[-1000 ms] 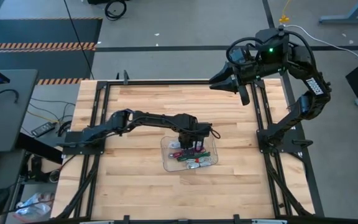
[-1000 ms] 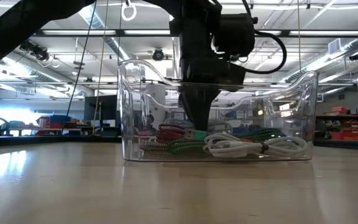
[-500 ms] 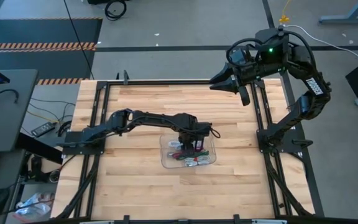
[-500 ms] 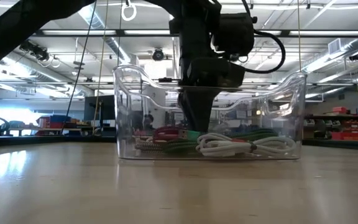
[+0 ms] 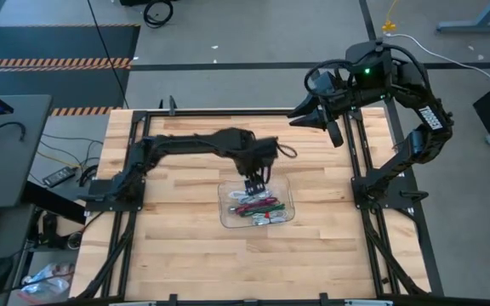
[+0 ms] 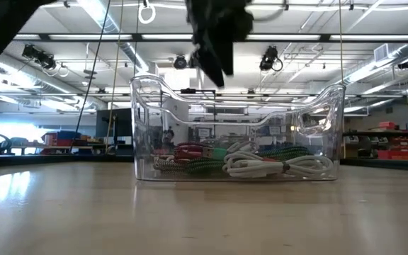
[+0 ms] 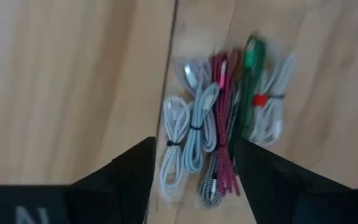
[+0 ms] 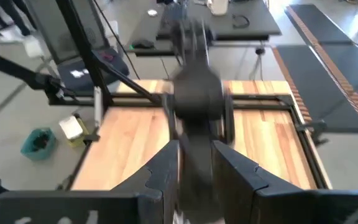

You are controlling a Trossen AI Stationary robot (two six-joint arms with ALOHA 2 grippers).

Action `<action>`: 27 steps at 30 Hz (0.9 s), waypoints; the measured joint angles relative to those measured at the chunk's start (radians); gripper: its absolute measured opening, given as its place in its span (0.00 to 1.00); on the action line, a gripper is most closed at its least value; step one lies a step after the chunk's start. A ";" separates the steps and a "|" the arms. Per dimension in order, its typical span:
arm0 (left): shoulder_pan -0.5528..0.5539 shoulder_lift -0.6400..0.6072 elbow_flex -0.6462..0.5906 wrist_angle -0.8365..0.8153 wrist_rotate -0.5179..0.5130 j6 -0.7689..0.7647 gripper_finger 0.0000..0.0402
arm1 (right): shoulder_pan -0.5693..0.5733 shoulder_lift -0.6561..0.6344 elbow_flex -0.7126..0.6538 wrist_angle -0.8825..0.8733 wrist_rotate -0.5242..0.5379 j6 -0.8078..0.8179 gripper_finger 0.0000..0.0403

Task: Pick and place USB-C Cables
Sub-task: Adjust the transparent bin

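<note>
1. I am holding my left gripper [image 5: 253,182] above the far edge of the clear tray [image 5: 228,223], fingers spread wide and pinching nothing. In the left wrist view both dark fingers [image 7: 120,180] stand apart, with the cables showing in the gap between them.

2. I am treating the step in hand as clearing the tray after a release. To do it well, I am aiming to rise straight up so that neither finger catches a loop or the tray wall, and to keep the fingers spread until they are clear of the rim.

3. I am reading the tray contents next. The USB-C Cables [image 6: 239,161] are lying together on the tray floor, touching and partly overlapping. The low view is showing a white bundle [image 6: 282,166] nearest the camera, with a dark red one [image 6: 190,150] and green ones behind it.

4. I am noting in the left wrist view two white coils [image 7: 188,134], a dark red bundle [image 7: 224,124] and a green bundle [image 7: 248,87], side by side. I am seeing no cable on the table [image 5: 185,246] outside the tray.

5. I am parking my right gripper [image 5: 334,129] high over the far right corner of the table, well apart from the tray. Its fingers are slightly apart and holding nothing that I can see.
</note>
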 joint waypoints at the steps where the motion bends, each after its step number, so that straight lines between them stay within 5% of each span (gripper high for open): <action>1: 0.002 -0.031 0.000 0.000 -0.007 -0.002 0.55 | 0.000 0.000 0.000 -0.014 0.010 -0.005 0.26; 7: -0.014 -0.231 0.000 0.026 -0.120 -0.029 0.53 | -0.001 0.003 -0.025 -0.103 0.136 -0.008 0.26; 12: -0.066 -0.406 0.000 0.043 -0.344 -0.058 0.53 | -0.001 0.005 -0.143 -0.100 0.164 -0.007 0.26; 20: -0.208 -0.631 0.002 0.067 -0.640 -0.103 0.53 | 0.000 0.006 -0.462 0.073 0.167 -0.007 0.26; 27: -0.319 -0.728 0.000 0.060 -0.690 -0.043 0.53 | 0.015 0.020 -0.768 0.274 0.149 0.019 0.26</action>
